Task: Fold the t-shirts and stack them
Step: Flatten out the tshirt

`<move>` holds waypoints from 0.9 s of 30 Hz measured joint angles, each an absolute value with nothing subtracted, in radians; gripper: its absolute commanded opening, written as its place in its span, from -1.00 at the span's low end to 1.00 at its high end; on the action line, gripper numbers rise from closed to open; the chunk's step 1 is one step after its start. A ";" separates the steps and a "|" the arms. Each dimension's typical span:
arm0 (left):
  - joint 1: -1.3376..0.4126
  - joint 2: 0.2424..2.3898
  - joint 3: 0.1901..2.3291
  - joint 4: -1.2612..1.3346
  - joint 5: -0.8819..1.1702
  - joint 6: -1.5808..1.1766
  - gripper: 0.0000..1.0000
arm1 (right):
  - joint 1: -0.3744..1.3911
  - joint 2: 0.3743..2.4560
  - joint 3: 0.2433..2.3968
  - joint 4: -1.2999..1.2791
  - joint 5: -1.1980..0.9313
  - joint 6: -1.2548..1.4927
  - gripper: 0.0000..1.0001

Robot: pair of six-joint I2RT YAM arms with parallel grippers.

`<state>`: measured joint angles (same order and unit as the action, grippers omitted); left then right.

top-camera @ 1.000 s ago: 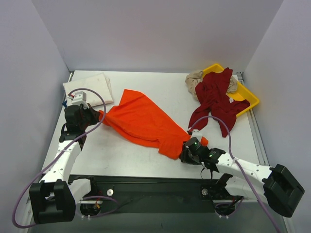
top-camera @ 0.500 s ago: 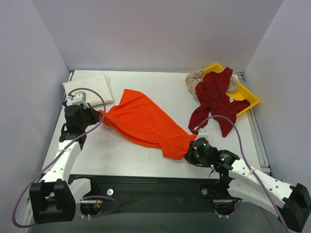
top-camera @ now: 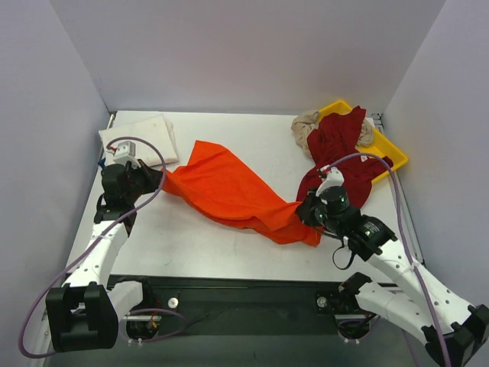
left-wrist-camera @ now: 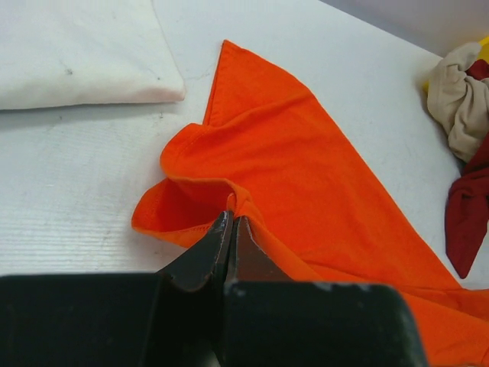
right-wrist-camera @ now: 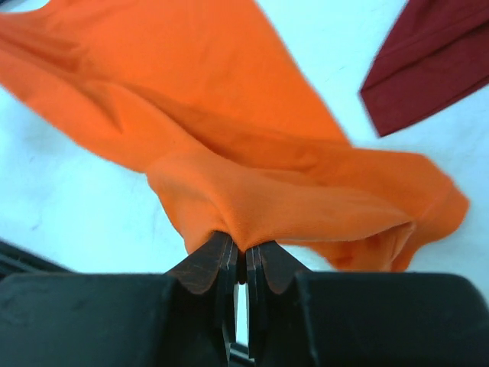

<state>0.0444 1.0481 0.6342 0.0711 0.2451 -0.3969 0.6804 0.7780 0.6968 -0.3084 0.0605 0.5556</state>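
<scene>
Your orange shirt (top-camera: 229,191) stretches across the worktop (top-camera: 252,138). The left pincer (top-camera: 158,177) is clamped on its left end and the right pincer (top-camera: 303,210) on its right hem, now pulled farther from the near edge than before. Bare worktop lies beyond it.

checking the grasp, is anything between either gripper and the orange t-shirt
Nothing visible does. The left gripper and the right gripper are each shut on a fold of the orange t-shirt; the dark red t-shirt is in neither grip.

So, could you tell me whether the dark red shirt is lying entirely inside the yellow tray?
No, the dark red shirt spills over the rim of the yellow tray onto the table.
</scene>
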 measured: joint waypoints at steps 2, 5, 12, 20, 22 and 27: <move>0.044 1.052 0.635 0.087 0.253 -0.410 -1.00 | 0.618 0.826 0.725 -0.289 0.042 0.532 -1.00; 0.044 1.070 0.651 0.093 0.264 -0.429 -1.00 | 0.567 0.903 0.778 -0.281 0.035 0.493 -1.00; 0.044 1.047 0.821 0.067 0.275 -0.475 -1.00 | 0.562 0.935 1.049 -0.294 0.033 0.392 -1.00; 0.045 0.876 1.126 -0.054 0.257 -0.467 -1.00 | 0.562 0.857 1.400 -0.319 0.023 0.257 -1.00; 0.045 0.848 1.235 -0.105 0.242 -0.451 -1.00 | 0.562 0.854 1.487 -0.333 0.006 0.227 -1.00; 0.045 0.810 1.448 -0.189 0.211 -0.411 -1.00 | 0.562 0.854 1.698 -0.363 -0.067 0.171 -1.00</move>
